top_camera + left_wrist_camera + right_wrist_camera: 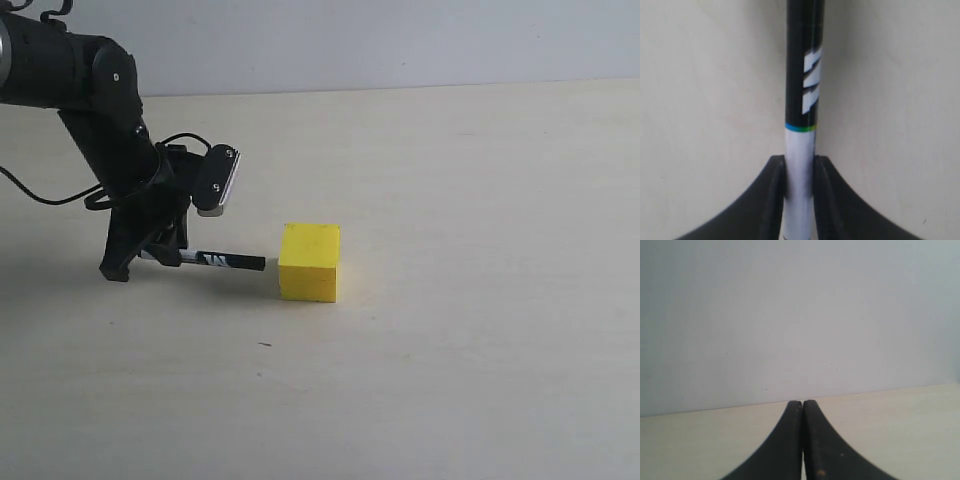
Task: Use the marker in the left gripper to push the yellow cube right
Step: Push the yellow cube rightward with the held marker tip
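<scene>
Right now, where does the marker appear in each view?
Exterior view: marker lies left of centre, pointing at the yellow cube.
Left wrist view: marker fills the middle, clamped in the left tool.
Right wrist view: not in it.
Shared landmark: its white lettering.

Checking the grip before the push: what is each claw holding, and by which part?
The left claw holds the marker by its white barrel, black cap end pointing out. The right claw is shut on nothing.

Pale wooden tabletop, plain whitish wall behind, small dark speck
</scene>
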Available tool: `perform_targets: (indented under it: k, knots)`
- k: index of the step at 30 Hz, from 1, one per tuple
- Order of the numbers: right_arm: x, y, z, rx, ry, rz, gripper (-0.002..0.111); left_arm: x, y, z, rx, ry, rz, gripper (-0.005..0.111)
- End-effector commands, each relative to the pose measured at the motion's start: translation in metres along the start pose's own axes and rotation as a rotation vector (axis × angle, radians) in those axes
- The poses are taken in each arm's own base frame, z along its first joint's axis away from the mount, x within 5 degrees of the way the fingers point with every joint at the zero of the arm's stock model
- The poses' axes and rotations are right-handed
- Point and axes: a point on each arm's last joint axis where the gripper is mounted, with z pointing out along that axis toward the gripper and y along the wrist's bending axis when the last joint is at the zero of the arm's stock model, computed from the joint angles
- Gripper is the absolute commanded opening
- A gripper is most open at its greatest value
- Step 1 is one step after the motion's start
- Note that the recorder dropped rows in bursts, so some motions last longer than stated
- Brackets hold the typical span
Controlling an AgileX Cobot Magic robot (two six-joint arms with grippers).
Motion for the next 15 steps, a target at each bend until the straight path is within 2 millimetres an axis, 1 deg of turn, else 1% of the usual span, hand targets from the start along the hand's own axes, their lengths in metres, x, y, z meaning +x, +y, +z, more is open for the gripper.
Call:
perform_targets:
  k: [1, 5, 7, 9, 13, 15]
  knots:
    - [0.001, 0.000, 0.000, -0.002, -0.001, -0.010, 0.000, -0.025, -0.003, -0.002, -0.012, -0.013, 0.045, 0.000]
    - [0.001, 0.000, 0.000, -0.002, -0.001, -0.010, 0.000, -0.066, -0.004, -0.009, -0.053, -0.065, 0.088, 0.000]
    - [0.001, 0.000, 0.000, -0.002, -0.001, -0.010, 0.000, -0.078, -0.003, -0.013, -0.071, -0.071, 0.093, 0.000]
    - [0.001, 0.000, 0.000, -0.002, -0.001, -0.010, 0.000, -0.081, -0.001, -0.017, -0.072, -0.075, 0.074, 0.000]
    - [0.001, 0.000, 0.000, -0.002, -0.001, -0.010, 0.000, -0.066, -0.003, -0.019, 0.002, -0.046, -0.001, 0.000]
    - [0.001, 0.000, 0.000, -0.002, -0.001, -0.010, 0.000, -0.062, -0.005, -0.019, 0.044, -0.034, -0.046, 0.000]
